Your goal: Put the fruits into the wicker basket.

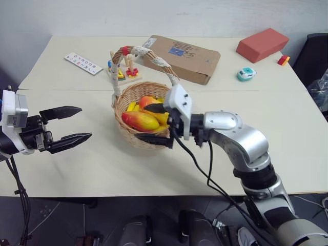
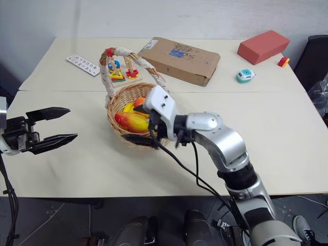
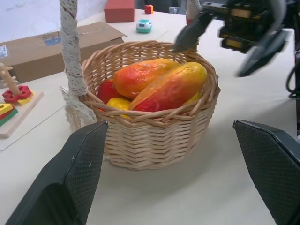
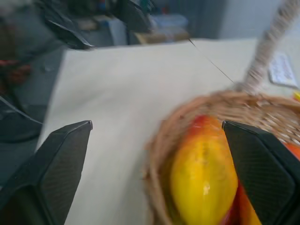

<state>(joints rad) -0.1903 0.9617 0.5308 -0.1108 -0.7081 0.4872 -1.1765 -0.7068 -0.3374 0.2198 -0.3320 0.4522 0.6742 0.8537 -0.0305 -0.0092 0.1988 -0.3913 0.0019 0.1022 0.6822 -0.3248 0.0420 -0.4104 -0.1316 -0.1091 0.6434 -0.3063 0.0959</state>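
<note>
The wicker basket (image 1: 134, 138) stands mid-table, its cloth-wrapped handle (image 1: 154, 59) arching over it. Two yellow-to-red mangoes lie inside: one along the near side (image 1: 140, 121), one behind it (image 1: 148, 101). In the left wrist view they (image 3: 171, 86) (image 3: 143, 75) rest side by side above the rim (image 3: 154, 117). My right gripper (image 1: 155, 124) is open at the basket's right side, one finger over the fruit and one outside the near wall, holding nothing. My left gripper (image 1: 84, 123) hovers open and empty to the basket's left, pointing at it.
Small yellow pieces lie under the mangoes. Behind the basket are a ring-stacker toy (image 1: 125, 72), a flat cardboard box (image 1: 182, 57) and a white card strip (image 1: 83, 63). A red block (image 1: 262, 44), a teal toy (image 1: 246, 74) and a small red-yellow piece (image 1: 283, 60) sit far right.
</note>
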